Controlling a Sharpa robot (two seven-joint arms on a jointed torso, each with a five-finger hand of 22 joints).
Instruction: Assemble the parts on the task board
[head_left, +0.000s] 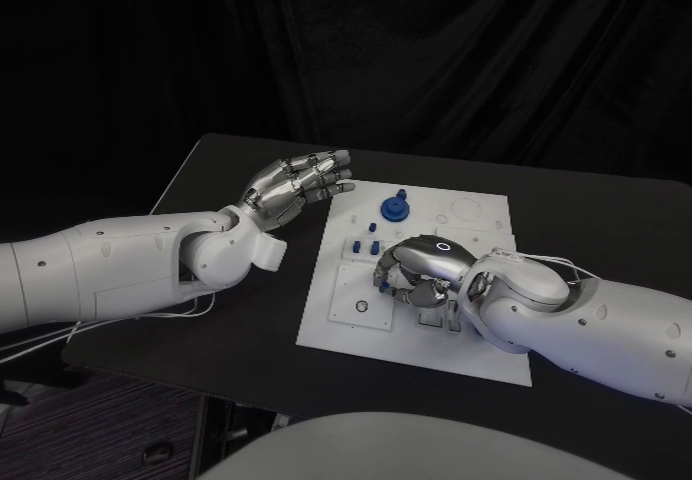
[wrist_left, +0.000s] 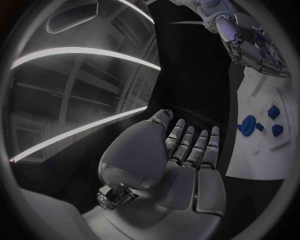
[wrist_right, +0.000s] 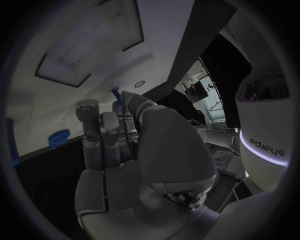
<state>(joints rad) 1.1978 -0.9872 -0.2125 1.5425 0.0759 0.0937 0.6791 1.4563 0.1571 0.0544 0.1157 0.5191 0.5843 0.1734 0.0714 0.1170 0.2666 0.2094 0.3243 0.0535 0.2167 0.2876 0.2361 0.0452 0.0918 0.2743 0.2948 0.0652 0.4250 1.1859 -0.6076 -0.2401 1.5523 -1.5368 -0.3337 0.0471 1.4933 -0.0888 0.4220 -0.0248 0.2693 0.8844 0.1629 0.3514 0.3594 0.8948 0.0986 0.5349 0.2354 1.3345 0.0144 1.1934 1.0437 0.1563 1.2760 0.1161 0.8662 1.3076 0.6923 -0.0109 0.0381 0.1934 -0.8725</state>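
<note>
Right robot hand (head_left: 418, 272) curled down on the task board (head_left: 476, 215), grip unclear (left robot hand (head_left: 296, 187) empty, beside it).

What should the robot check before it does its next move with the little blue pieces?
1. Right hand over the task board: ok, curled low above the board's middle.
2. Right hand holding a part: looks ok; a thin blue piece pokes up at its fingertips.
3. Left hand out of the way: ok, fingers apart beside the board's left edge, holding nothing.
4. Round blue part on the board: ok, untouched.
5. Slot under the right hand free: cannot tell, the hand hides it.
</note>
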